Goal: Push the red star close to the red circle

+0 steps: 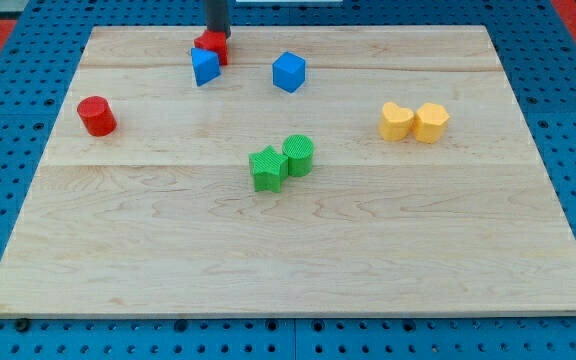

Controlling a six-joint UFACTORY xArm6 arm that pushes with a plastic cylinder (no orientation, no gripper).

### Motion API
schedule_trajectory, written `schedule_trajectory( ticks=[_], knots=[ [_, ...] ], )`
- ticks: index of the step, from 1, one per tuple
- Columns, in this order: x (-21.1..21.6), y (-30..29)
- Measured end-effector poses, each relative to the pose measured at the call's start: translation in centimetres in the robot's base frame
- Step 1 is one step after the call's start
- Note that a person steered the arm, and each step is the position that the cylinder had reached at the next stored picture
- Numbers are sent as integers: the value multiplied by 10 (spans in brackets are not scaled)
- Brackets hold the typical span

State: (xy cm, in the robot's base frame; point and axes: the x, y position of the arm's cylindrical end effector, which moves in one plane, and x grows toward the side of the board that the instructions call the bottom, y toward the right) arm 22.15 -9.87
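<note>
The red star lies near the view's top, left of centre, partly hidden by my rod. My tip rests against the star's top side. A blue block touches the star's lower left side. The red circle stands at the view's left, well apart from the star, lower and to the left of it.
A blue cube sits to the right of the star. A green star and a green circle touch near the centre. Two yellow blocks sit together at the right. The wooden board has edges all round.
</note>
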Motion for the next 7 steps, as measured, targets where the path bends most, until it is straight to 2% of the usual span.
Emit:
schedule_trajectory(
  ticks=[1, 2, 3, 6, 7],
  knots=[
    [38, 0],
    [57, 17],
    [56, 0],
    [143, -3],
    [148, -5]
  ],
)
